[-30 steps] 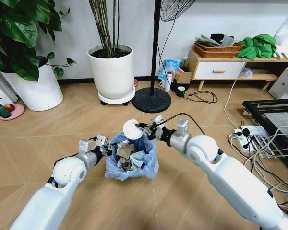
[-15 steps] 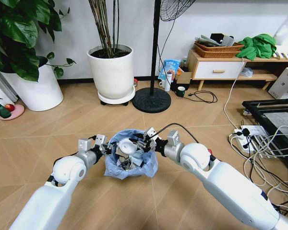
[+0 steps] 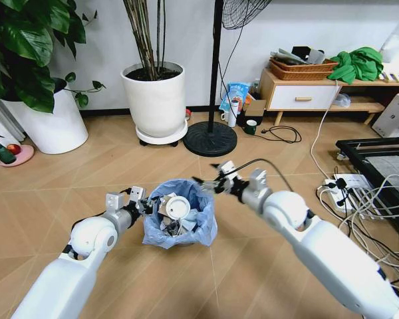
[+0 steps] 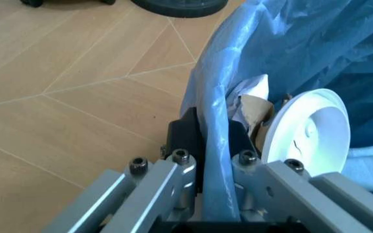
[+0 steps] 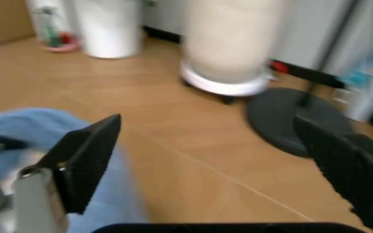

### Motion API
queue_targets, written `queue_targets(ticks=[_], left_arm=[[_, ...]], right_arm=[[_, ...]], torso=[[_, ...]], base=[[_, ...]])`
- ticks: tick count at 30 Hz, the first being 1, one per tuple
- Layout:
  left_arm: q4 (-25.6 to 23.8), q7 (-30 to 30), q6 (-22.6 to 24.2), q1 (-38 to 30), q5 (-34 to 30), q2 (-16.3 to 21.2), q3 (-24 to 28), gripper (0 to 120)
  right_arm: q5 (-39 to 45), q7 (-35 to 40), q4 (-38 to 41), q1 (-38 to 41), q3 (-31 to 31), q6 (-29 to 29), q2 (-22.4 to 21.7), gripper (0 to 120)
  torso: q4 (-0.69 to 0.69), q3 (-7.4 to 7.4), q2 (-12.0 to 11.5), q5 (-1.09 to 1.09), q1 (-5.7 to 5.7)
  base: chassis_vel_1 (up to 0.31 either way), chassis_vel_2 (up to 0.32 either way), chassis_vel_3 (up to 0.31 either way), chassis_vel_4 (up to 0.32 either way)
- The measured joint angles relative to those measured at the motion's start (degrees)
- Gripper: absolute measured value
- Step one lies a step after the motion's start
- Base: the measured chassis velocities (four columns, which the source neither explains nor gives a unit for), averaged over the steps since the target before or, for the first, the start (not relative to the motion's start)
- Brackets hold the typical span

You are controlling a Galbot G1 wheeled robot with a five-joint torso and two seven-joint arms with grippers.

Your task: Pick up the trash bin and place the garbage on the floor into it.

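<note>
The trash bin [image 3: 179,226], lined with a crinkly light-blue bag, stands on the tan chevron floor [image 3: 46,193] in front of me. My left gripper [image 3: 141,203] is shut on the bin's left rim; the left wrist view shows its fingers [image 4: 186,141] clamping the bag edge [image 4: 215,97]. Garbage fills the bin: a white disc [image 3: 177,208] lies on top of crumpled paper and also appears in the left wrist view [image 4: 310,131]. My right gripper [image 3: 209,183] hovers open and empty just above the bin's right rim. In the right wrist view its fingers [image 5: 86,155] are spread wide beside the blue bag [image 5: 25,131].
Two big white plant pots [image 3: 155,100] [image 3: 50,123] and a black fan base [image 3: 210,138] stand behind the bin. A spray bottle [image 3: 0,147] sits far left. Cables and a power strip [image 3: 346,186] lie to the right, by a black frame [image 3: 379,156].
My right gripper carried the white disc down into the bin, let it go, opened and drew back up to the right. The disc now rests in the bin; the left gripper held still.
</note>
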Motion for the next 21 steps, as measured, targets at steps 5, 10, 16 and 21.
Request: queue_targets(ticks=[5, 10, 16, 21], left_arm=[[-0.6, 0.1, 0.0, 0.4, -0.1, 0.4, -0.7, 1], [-0.8, 0.2, -0.1, 0.7, -0.1, 0.5, -0.8, 1], [-1.0, 0.2, -0.1, 0.6, -0.1, 0.2, -0.5, 1], [-1.5, 0.2, -0.1, 1.1, -0.1, 0.5, -0.8, 1]], right_arm=[[-1.1, 1.4, -7.1, -3.2, 7.5, 0.2, -0.3, 100], [-1.9, 1.5, -13.6, -6.2, 12.0, 0.1, -0.9, 100], [-5.0, 0.8, -23.1, -7.6, 14.6, 1.5, 0.1, 100], [-8.0, -0.5, -33.3, -6.6, 15.4, 3.7, 2.0, 100]], torso=[[0.0, 0.0, 0.0, 0.02, 0.0], [-0.01, 0.0, 0.0, 0.02, 0.0], [-0.01, 0.0, 0.0, 0.01, 0.0], [0.0, 0.0, 0.0, 0.0, 0.0]], base=[[0.0, 0.0, 0.0, 0.0], [0.0, 0.0, 0.0, 0.0], [0.0, 0.0, 0.0, 0.0], [0.0, 0.0, 0.0, 0.0]])
